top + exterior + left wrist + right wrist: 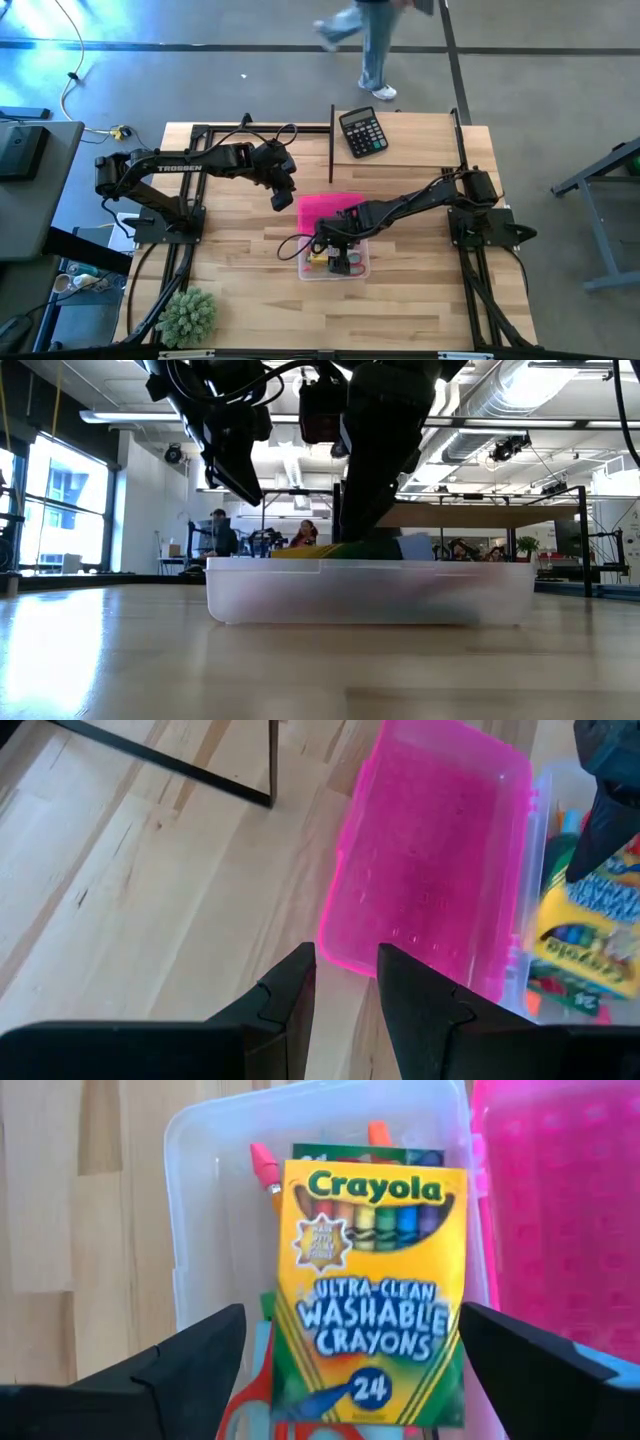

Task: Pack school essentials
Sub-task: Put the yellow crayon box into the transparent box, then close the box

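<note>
The yellow-green crayon box [370, 1280] lies flat on top of the other things in the clear plastic box [335, 270], [370, 595]. Under it I see a pink-tipped pen [262, 1165], an orange-tipped pencil [378, 1132] and a red scissors handle [250, 1400]. My right gripper [350, 1320], [340, 245] is open and hangs just above the clear box, one finger on either side of the crayon box. The pink lid [322, 208], [430, 860] lies on the table against the clear box's far side. My left gripper [345, 965], [282, 198] hangs above the table at the lid's left edge, narrowly open.
The black calculator [362, 132] sits near the table's far edge. The fuzzy green plant ball [188, 315] is at the near left corner. A thin black rod [331, 140] lies left of the calculator. A person [370, 45] walks on the floor beyond the table.
</note>
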Tool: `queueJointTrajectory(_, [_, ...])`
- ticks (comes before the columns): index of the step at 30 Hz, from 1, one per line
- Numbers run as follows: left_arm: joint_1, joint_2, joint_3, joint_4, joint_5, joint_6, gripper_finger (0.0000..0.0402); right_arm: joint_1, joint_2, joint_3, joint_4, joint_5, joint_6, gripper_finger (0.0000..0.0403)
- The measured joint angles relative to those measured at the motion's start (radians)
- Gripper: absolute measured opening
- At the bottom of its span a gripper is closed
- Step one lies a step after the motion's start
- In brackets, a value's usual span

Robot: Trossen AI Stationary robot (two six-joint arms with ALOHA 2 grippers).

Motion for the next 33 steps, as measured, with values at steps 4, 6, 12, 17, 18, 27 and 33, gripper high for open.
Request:
queueJointTrajectory(4, [-0.001, 0.0, 0.0, -0.003, 0.0, -0.022, 0.0099, 0.0, 0.0, 0.0, 0.0, 0.0, 0.004, 0.0358])
queueJointTrajectory(6, [-0.001, 0.0, 0.0, -0.006, 0.0, -0.022, 0.0099, 0.0, 0.0, 0.002, -0.004, 0.0, -0.001, 0.0358])
queueJointTrajectory(12, [-0.001, 0.0, 0.0, -0.006, 0.0, -0.022, 0.0099, 0.0, -0.005, 0.063, -0.09, 0.017, -0.014, 0.0358])
queueJointTrajectory(17, [-0.001, 0.0, 0.0, -0.022, 0.0, -0.02, 0.0099, 0.006, -0.008, 0.127, -0.202, 0.114, -0.063, 0.0358])
queueJointTrajectory(18, [-0.001, 0.0, 0.0, -0.031, 0.0, -0.013, 0.0099, 0.007, -0.008, 0.136, -0.221, 0.134, -0.075, 0.0358])
queueJointTrajectory(27, [-0.002, 0.0, 0.0, -0.067, 0.0, 0.012, 0.0099, -0.017, -0.08, 0.152, -0.318, 0.252, -0.122, 0.0358])
queueJointTrajectory(33, [-0.031, 0.0, 0.0, -0.064, 0.0, 0.012, 0.0099, -0.053, -0.258, 0.037, -0.288, 0.296, -0.08, 0.0358])
